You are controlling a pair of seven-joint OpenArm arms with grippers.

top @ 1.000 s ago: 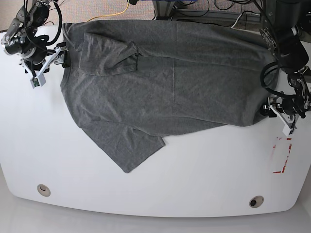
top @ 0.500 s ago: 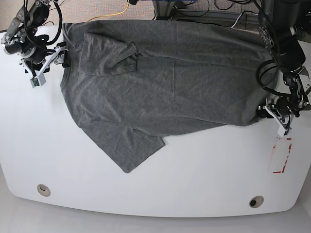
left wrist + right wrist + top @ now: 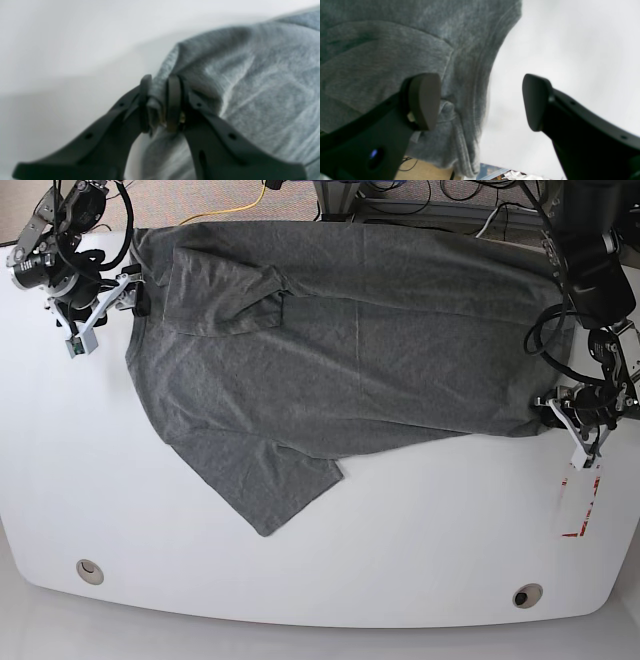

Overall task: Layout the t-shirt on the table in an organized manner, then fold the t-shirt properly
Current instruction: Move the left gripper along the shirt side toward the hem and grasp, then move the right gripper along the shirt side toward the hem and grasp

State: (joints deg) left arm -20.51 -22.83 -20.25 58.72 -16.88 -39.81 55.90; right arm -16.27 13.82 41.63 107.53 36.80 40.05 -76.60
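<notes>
Base view, grey t-shirt [image 3: 350, 350] spread wrinkled (one sleeve folded), white table [image 3: 420, 520]

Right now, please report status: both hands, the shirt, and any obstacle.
Left hand shut on the plain heather-grey knit t-shirt, pinching its edge. Right hand open, astride the opposite edge. Shirt spread on the glossy white table. No obstacle seen.

We find no readable text, label, brand or number anywhere; the t-shirt [image 3: 330, 350] is plain, and the table [image 3: 400, 540] bears only a wordless red tape mark [image 3: 580, 500].
</notes>
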